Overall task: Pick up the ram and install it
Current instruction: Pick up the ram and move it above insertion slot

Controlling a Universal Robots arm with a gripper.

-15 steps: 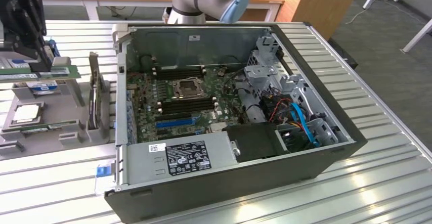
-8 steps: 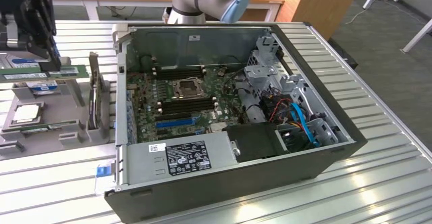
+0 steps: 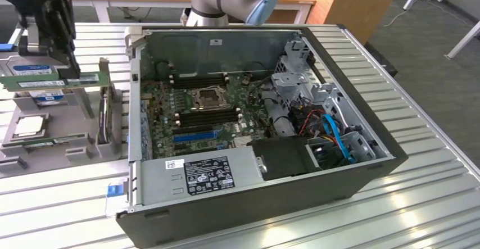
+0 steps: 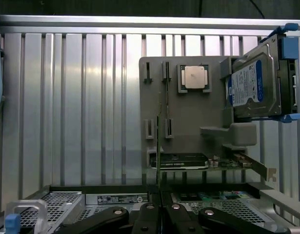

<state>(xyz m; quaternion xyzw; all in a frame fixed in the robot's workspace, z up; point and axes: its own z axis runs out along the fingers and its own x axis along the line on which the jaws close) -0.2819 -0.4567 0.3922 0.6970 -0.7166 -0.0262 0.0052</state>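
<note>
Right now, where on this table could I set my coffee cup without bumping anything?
Bare slats lie on the exterior view's right of the computer case, and between the gray parts tray and the table's near edge. The tray itself is crowded; the hand holds the ram above it.

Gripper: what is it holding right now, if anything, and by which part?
The gripper holds the ram. The jaws are shut on its two flat faces at the upper long edge, and the stick hangs below them.
</note>
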